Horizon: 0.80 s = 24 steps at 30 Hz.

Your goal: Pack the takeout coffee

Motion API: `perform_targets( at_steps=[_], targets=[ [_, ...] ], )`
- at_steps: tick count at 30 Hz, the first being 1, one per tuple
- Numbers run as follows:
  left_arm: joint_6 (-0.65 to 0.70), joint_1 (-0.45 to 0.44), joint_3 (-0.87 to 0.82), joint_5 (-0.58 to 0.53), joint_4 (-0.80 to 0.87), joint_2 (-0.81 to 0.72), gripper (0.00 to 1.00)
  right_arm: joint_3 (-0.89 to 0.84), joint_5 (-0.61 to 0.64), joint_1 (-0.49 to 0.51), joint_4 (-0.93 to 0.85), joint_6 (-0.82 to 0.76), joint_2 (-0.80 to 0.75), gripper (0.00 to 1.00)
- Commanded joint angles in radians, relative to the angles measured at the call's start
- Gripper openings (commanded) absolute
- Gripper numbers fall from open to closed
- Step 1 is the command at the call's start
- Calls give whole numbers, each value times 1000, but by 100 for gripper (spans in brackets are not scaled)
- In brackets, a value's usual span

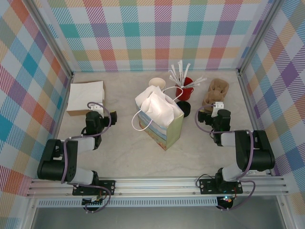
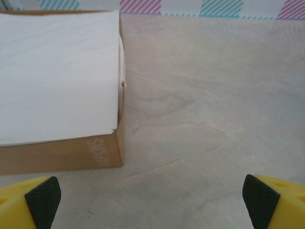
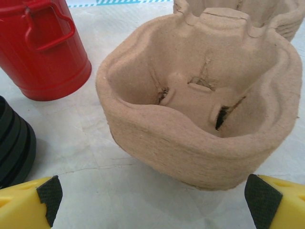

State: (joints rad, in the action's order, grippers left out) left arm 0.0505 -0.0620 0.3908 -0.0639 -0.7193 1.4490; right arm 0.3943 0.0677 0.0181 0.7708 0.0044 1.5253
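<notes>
Right jaws spread wide, just short of pulp cup carrier point(image 3: 190, 119). Left jaws spread too, by cardboard box of white sheets point(image 2: 62, 152). Takeout coffee point(image 1: 157, 82) stands behind paper bag point(image 1: 172, 130), no lid visible. Suggest grabbing mid-cup and keeping it upright.

Top camera looks down from behind; wrist cameras sit low, close over the table point(image 1: 124, 155)

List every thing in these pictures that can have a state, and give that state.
Left gripper: open, empty.
Right gripper: open, empty.
Paper bag: upright, open-topped, white paper inside.
Cream paper cup: upright, no lid.
Red cup: upright, holding stirrers.
Pulp cup carrier: upright, empty.
Napkin box: open, filled.
</notes>
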Motion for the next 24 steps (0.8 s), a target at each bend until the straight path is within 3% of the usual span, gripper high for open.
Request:
perform_targets(
  at_steps=[1,2,7,24],
  targets=[
    [-5,3,-19,45,-162,100,100,18,-27,-3,38,17,2,100],
    [-6,1,-32,40,-214,119,100,17,-28,-3,41,17,2,100],
    [-41,-1,22,-61,-99,118,100,17,-27,-3,42,16,2,100],
    [-35,-6,25,-58,-97,116,100,21,-37,-3,34,13,2,100]
  ],
)
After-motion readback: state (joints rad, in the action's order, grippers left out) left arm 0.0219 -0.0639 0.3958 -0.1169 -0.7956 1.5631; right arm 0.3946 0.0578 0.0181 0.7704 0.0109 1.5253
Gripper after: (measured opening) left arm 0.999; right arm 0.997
